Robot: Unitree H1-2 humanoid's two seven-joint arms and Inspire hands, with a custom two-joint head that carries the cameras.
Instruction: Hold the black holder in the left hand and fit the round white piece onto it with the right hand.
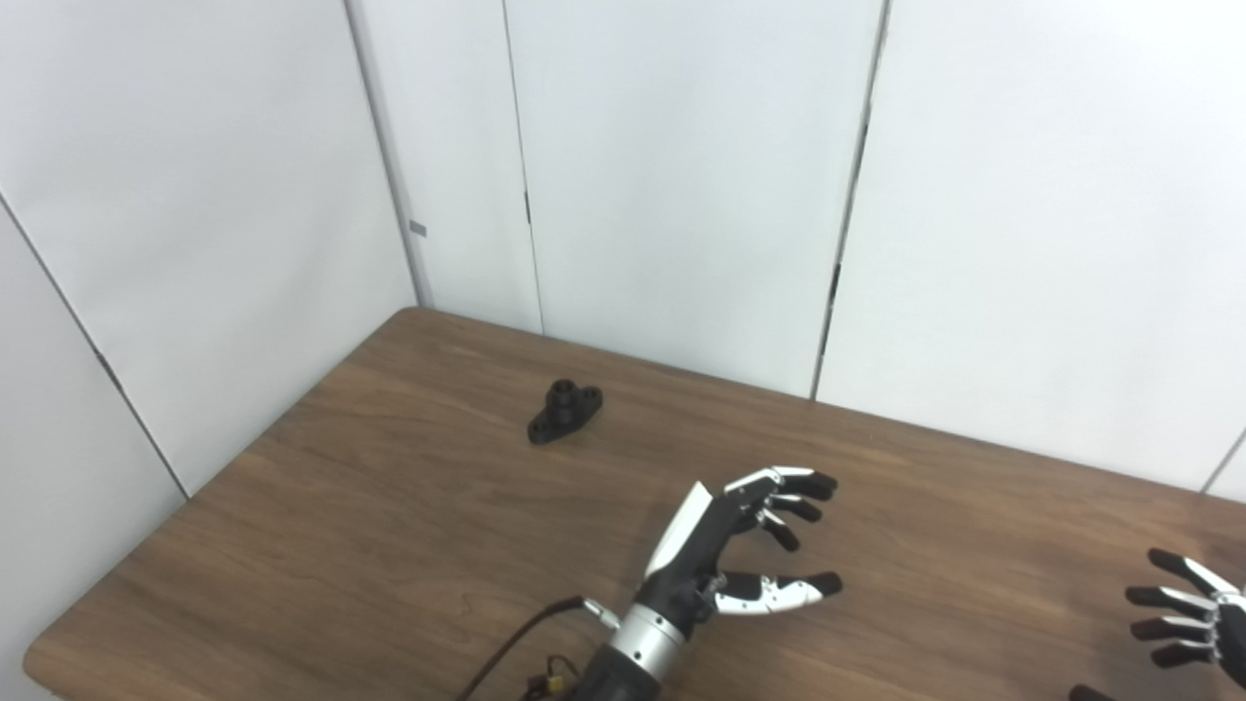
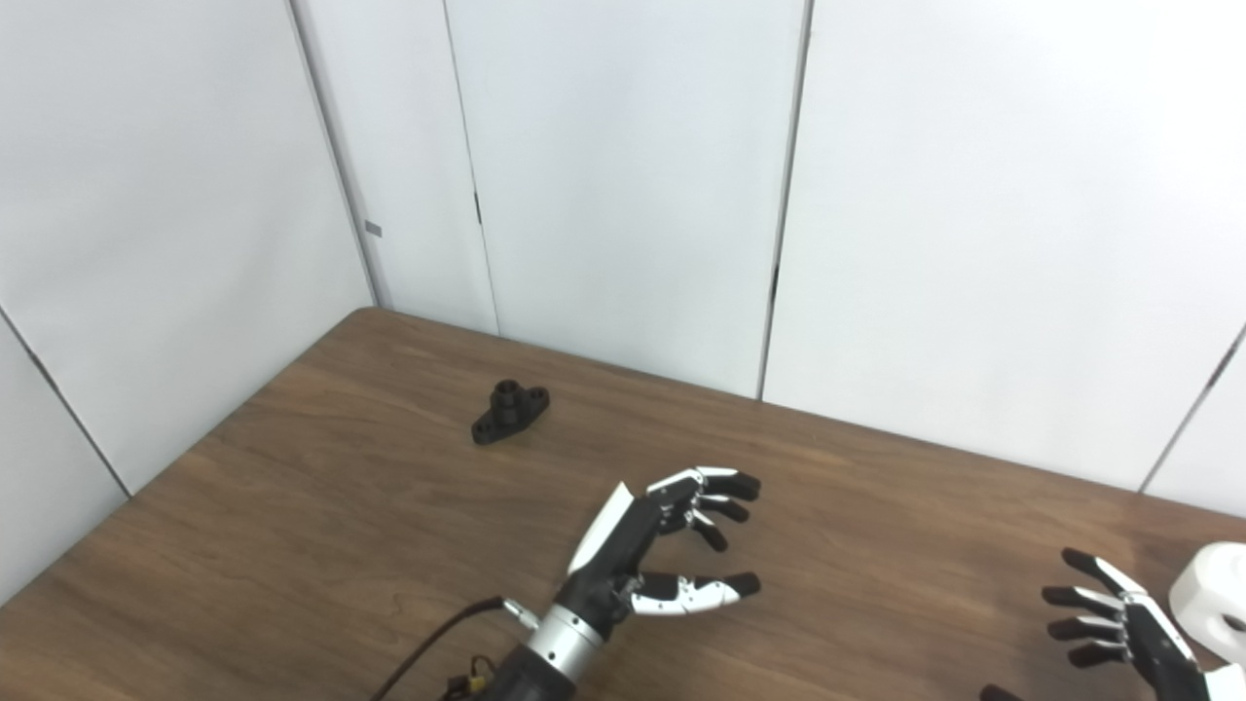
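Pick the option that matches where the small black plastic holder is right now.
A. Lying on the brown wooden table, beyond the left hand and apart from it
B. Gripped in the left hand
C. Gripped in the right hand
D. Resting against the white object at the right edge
A: the small black plastic holder lies alone on the brown wooden table, with bare wood between it and the open, empty left hand.

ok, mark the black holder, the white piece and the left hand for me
black holder [image 1: 565, 412], left eye view, on its raised centre boss.
white piece [image 2: 1210, 596], right eye view, on its rounded front face.
left hand [image 1: 718, 545], left eye view, on the palm.
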